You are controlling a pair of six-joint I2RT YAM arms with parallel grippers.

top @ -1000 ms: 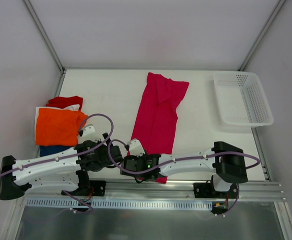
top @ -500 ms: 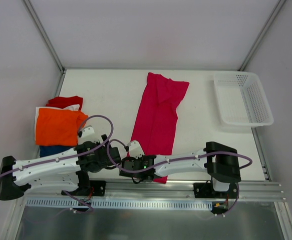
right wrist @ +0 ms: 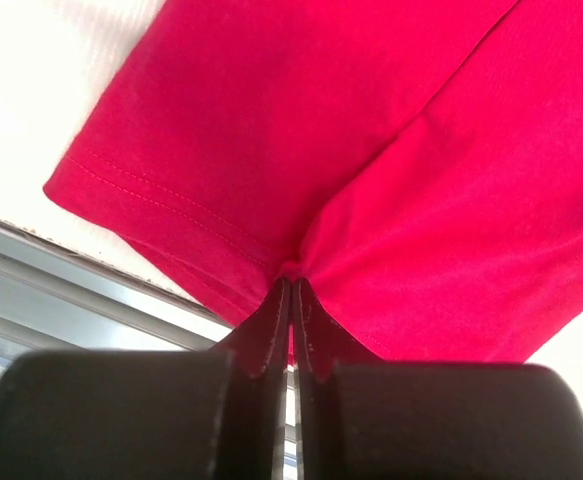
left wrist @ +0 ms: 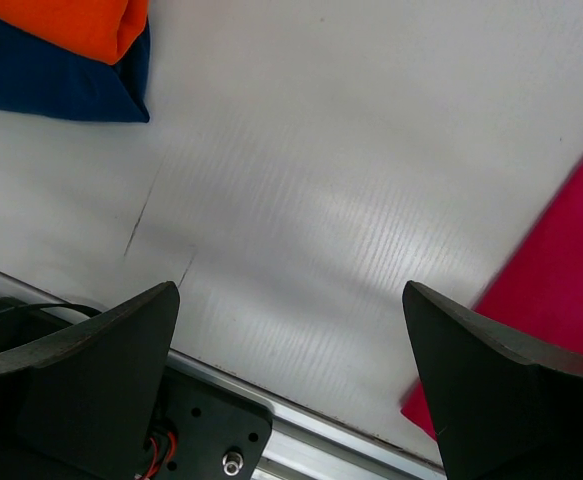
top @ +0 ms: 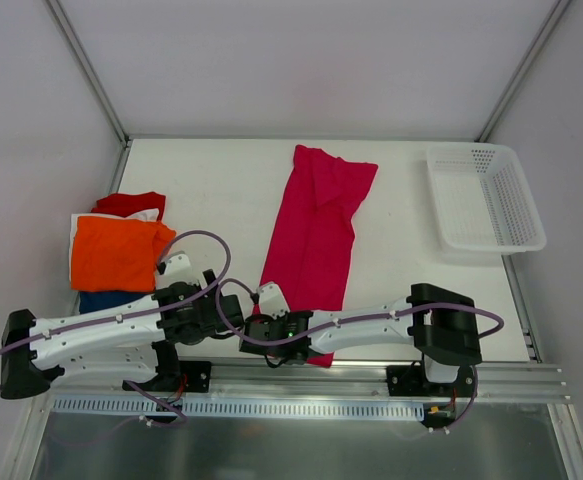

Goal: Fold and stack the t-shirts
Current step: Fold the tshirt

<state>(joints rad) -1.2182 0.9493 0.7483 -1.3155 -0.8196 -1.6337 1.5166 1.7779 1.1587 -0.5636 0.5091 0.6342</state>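
Pink shirt: the magenta-pink t-shirt (top: pixel 316 225) lay in the middle of the counter (top: pixel 211 190) as a long folded strip. Its far end was near the back edge and its near end was at the front edge.
Right arm: the right fingers (right wrist: pixel 266 338) were closed tightly on the near hem of the magenta-pink t-shirt. The cloth made a small pinch between them.
Left arm: the left fingers (left wrist: pixel 91 360) stood wide apart above bare counter and held nothing. The pink cloth lay near them, on the side of the right arm.
Stack: at the left side of the counter the orange t-shirt (top: pixel 119 252) lay folded on top. The dark blue t-shirt (top: pixel 101 299) showed under it at the near side. The red t-shirt (top: pixel 131 203) and a little of the white t-shirt (top: pixel 151 214) showed at the far side.
Basket: the white basket (top: pixel 483 198) sat at the far right corner, well apart from the shirts.
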